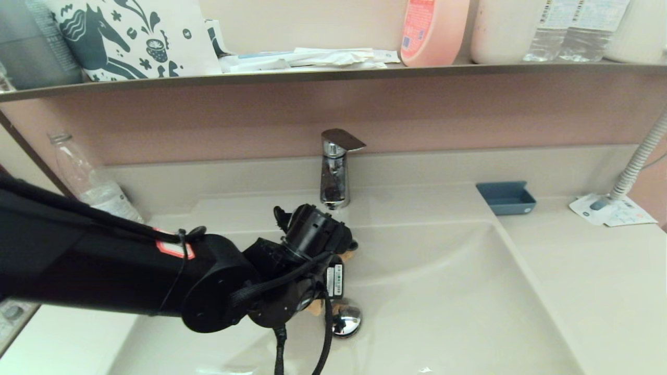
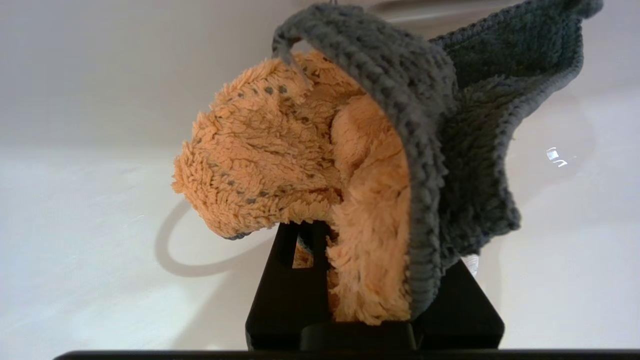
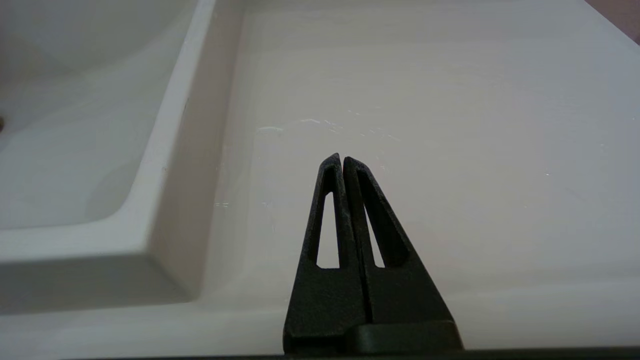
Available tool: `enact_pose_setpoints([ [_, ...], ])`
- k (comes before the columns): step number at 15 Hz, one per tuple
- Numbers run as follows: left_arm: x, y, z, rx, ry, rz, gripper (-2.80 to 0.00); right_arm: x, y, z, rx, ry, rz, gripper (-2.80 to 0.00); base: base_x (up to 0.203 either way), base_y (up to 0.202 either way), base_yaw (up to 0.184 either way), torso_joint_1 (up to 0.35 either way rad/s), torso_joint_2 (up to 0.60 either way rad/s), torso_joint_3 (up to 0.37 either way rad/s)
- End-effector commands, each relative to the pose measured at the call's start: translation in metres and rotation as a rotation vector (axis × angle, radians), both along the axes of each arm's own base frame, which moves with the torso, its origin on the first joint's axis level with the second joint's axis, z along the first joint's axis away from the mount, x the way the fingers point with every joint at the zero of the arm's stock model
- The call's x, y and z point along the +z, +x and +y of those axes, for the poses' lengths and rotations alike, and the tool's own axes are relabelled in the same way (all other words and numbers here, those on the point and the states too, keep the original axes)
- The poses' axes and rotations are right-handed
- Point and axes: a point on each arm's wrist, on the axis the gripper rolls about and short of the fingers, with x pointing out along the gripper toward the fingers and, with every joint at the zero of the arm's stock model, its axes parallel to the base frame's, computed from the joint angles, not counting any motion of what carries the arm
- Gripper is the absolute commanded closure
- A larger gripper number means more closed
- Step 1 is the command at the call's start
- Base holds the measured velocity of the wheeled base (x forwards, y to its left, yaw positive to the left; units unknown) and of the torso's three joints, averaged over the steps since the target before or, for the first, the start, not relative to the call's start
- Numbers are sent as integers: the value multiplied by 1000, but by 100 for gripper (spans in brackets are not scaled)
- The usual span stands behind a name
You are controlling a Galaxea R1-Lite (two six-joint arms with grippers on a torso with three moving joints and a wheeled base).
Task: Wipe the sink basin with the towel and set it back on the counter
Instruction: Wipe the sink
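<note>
The left gripper [image 2: 320, 240] clamps the towel [image 2: 320, 170] inside the sink basin [image 1: 458, 291], mid-wipe. Next comes lifting it onto the worktop [image 3: 425, 100], where the right gripper [image 3: 342, 160] rests, fingers closed.

The left arm [image 1: 130, 276] is filling the left half of the sink basin [image 1: 458, 291], with the faucet [image 1: 336, 166] standing just behind. The basin's right half and the bench [image 1: 599, 281] beside it are lying open.

A glossy beige-cream counter [image 1: 599, 291] surrounds a sunken sink basin [image 1: 443, 291]. On the counter's right side sit a small blue tray [image 1: 505, 198] and printed white papers [image 1: 612, 210]. A chrome faucet [image 1: 335, 166] stands behind the basin; a clear bottle [image 1: 86, 179] stands at far left.
</note>
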Motion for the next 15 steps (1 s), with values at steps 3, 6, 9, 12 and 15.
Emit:
enact_pose_setpoints([
  [3,4,11,-31,-21,-15,-36,0,0,0,0,0,0,2,0,0,0,0,0,0,0],
  [6,16,15,-39,-20,-21,-45,0,0,0,0,0,0,1,0,0,0,0,0,0,0],
  [9,18,14,-25,9,-21,-37,0,0,0,0,0,0,1,0,0,0,0,0,0,0],
  [12,9,4,-2,32,14,2,0,0,0,0,0,0,1,0,0,0,0,0,0,0],
  [15,-18,-12,13,54,42,51,0,0,0,0,0,0,3,0,0,0,0,0,0,0],
])
